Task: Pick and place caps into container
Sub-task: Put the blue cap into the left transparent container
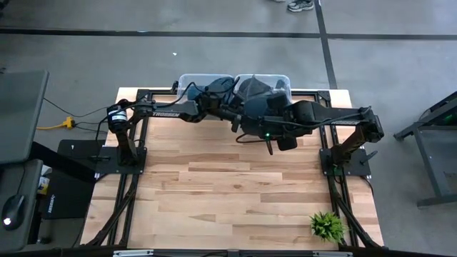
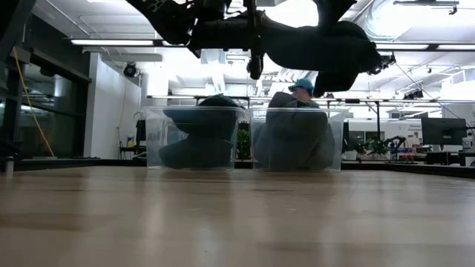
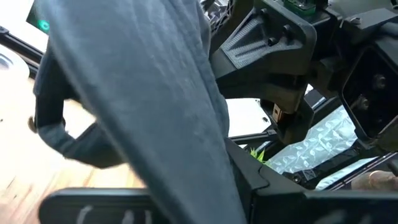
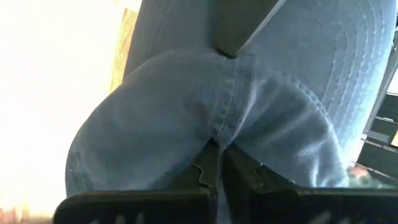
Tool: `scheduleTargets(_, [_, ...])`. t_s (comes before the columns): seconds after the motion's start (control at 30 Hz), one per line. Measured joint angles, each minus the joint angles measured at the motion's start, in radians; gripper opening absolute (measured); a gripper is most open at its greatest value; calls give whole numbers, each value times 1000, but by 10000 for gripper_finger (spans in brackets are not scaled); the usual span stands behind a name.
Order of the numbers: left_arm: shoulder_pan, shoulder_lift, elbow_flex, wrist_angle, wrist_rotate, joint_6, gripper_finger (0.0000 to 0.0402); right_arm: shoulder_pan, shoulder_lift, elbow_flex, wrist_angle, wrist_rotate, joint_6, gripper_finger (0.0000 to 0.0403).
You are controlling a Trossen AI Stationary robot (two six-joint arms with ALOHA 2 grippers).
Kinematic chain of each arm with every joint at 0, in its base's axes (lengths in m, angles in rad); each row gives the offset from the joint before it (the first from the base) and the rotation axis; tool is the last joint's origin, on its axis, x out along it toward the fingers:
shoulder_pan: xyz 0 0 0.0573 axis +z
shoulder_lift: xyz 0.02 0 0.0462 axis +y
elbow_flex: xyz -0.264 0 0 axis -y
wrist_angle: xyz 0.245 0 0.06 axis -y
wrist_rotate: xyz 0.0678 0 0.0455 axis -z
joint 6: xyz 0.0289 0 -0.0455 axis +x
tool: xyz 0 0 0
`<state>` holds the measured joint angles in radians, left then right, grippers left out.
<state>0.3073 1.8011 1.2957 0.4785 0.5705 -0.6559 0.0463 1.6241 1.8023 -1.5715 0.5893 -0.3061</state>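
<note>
A slate grey cap (image 2: 319,46) hangs high above the table's far middle, in front of the containers, between my two grippers. My left gripper (image 1: 232,112) reaches in level from the table's left and is shut on the cap's cloth (image 3: 155,106). My right gripper (image 4: 219,163) comes from the right, slanting down, and is shut on the cap's crown. Two clear containers stand at the far edge. The left container (image 2: 194,137) holds dark navy caps. The right container (image 2: 297,139) holds grey caps. My left gripper has a band of the grey cap's cloth (image 3: 208,174) running down between its two fingers; which part of the cap this is cannot be told. The fingers lie level, coming from the table's left. My right gripper pinches a bunched fold of the crown (image 4: 217,134), on a seam, between its two fingertips. The fingers slant down from the table's right. The cap is lifted clear of the table.
The two containers (image 1: 203,82) (image 1: 264,82) stand side by side at the far edge, just behind both grippers. A small green plant (image 1: 327,225) sits at the near right corner. The bare wooden tabletop (image 1: 228,185) stretches toward the near edge.
</note>
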Motion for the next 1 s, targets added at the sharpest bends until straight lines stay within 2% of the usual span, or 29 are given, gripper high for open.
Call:
scheduleTargets(0.8, [1,0,0,-64,78,228,36,0,-7,0,1,-1,10,0])
scheduleTargets(0.9, [0,0,0,-67,93,258,55,0,-17,0,0,4,15,0])
scheduleTargets(1.0, [0,0,0,-71,106,266,98,0,-26,0,-1,6,17,0])
